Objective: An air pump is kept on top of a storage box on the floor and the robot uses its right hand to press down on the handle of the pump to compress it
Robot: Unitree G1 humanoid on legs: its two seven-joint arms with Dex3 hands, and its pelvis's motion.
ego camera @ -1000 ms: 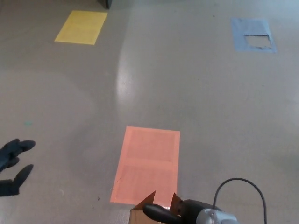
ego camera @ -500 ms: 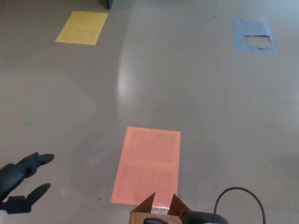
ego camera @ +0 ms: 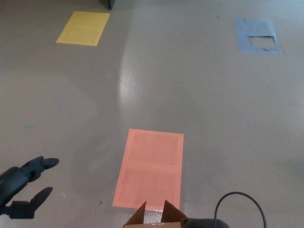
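The storage box (ego camera: pixel 154 219) is being shown only as brown cardboard flaps at the bottom edge of the head view, on the floor (ego camera: pixel 199 104) just below an orange floor patch (ego camera: pixel 149 167). A dark rounded shape (ego camera: pixel 199 223) is poking in beside the flaps; it is possibly the pump handle or the right hand, but too little is being shown to tell. A black hose (ego camera: pixel 237 202) is looping up next to it. How far the handle is being pressed cannot be judged, and the right hand's state cannot be told. The left hand (ego camera: pixel 21 187) is being held out low at the left, fingers spread, with nothing in it, well apart from the box.
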